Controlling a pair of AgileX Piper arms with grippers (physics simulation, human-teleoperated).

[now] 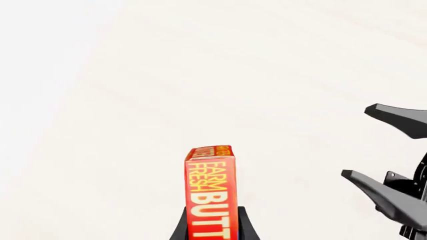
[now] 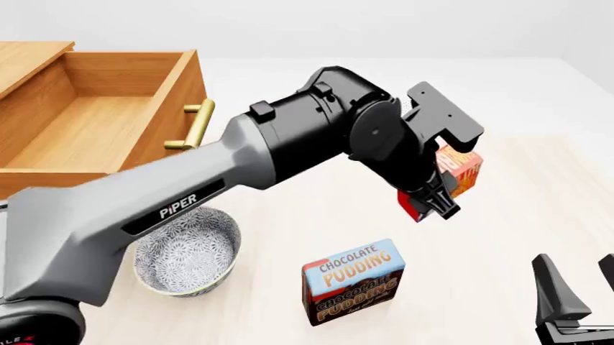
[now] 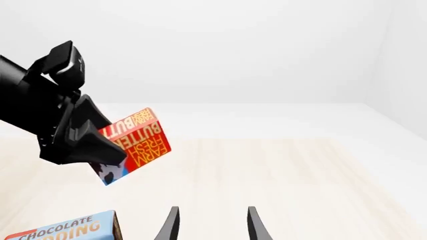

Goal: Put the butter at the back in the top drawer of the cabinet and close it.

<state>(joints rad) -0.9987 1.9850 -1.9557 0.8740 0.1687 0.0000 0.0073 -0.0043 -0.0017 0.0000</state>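
Two fingers of our left gripper [image 1: 211,231] clamp the butter [image 2: 462,172], held in the air well right of the cabinet [image 2: 29,65], whose top drawer [image 2: 106,122] stands pulled out. Our right gripper [image 3: 211,225] sits low with fingers apart, right of the pudding box [image 2: 353,282].

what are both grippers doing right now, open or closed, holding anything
Left gripper: closed on the butter, held up off the table.
Right gripper: open, holding nothing.
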